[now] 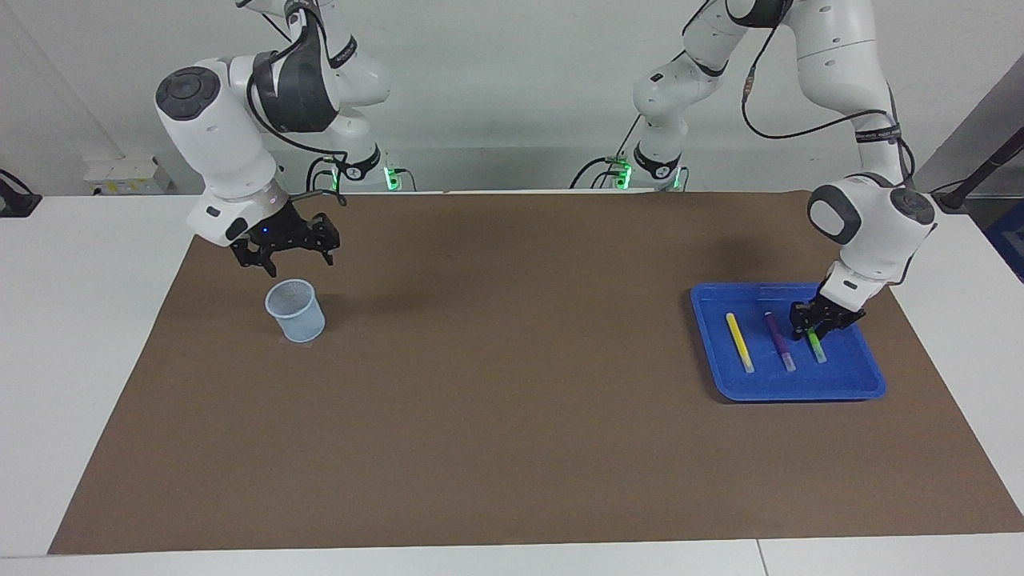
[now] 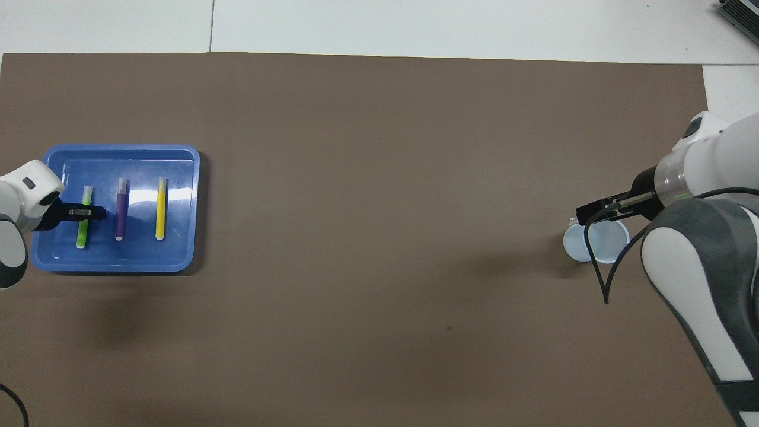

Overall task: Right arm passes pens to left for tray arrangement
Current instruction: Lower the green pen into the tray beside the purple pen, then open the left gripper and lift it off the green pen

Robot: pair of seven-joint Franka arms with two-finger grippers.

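We're seeing L gripper letting go of slim green marker pen, w/ it lying in shallow blue plastic tray beside purple & yellow pens, prob. keeping rows parallel | R gripper waiting, fingers spread, over translucent bluish cup on desk

Glossy blue plastic tray catching glare, matt brown paper-like mat lying smooth, translucent plastic cup showing fine ribbing
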